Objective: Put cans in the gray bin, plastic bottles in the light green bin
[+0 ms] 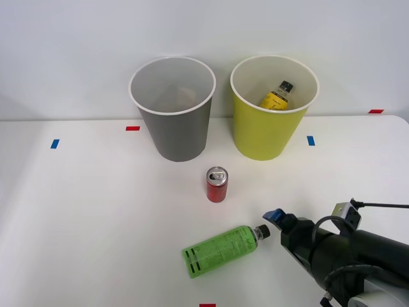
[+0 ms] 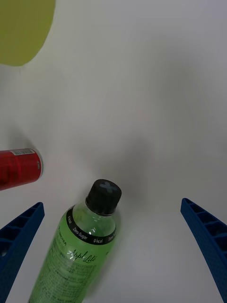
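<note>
A green-labelled plastic bottle (image 1: 222,250) (image 2: 80,246) lies on its side on the white table, black cap toward my right gripper (image 1: 276,217) (image 2: 113,255). The gripper is open just beyond the cap, its blue fingers (image 2: 19,236) spread on either side of the bottle's neck, touching nothing. A small red can (image 1: 216,184) (image 2: 19,168) stands upright between the bottle and the bins. Behind it stand the gray bin (image 1: 174,121) on the left and the light green bin (image 1: 271,128) (image 2: 23,28) on the right. A yellow-labelled bottle (image 1: 276,96) rests inside the light green bin.
Small blue tape marks (image 1: 55,144) and red tape marks (image 1: 133,128) dot the table (image 1: 96,217). A pale wall rises right behind the bins. The table's right edge curves near a red mark (image 1: 376,111).
</note>
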Motion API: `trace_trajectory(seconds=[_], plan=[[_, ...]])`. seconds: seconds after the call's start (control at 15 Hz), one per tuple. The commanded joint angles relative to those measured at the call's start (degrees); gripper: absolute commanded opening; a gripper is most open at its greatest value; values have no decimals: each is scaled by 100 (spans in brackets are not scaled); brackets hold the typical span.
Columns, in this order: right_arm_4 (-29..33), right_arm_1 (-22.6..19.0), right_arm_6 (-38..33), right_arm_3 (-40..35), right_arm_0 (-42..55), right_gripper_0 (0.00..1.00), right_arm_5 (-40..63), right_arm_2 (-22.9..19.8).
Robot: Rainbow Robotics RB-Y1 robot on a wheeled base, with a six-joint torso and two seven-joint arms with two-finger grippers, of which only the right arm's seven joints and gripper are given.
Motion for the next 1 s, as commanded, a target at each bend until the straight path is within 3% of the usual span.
trace_trajectory(seconds=[0.07, 0.47, 0.73, 1.0], plan=[[-109, -254, -1149, -25, -559, 100, 991, 373], [-873, -368, -2854, -16, -1271, 100, 1509, 821], [-900, -289, -2950, 713, -1886, 100, 1509, 1085], [-970, -350, -3170, 836, -2150, 100, 1808, 1102]])
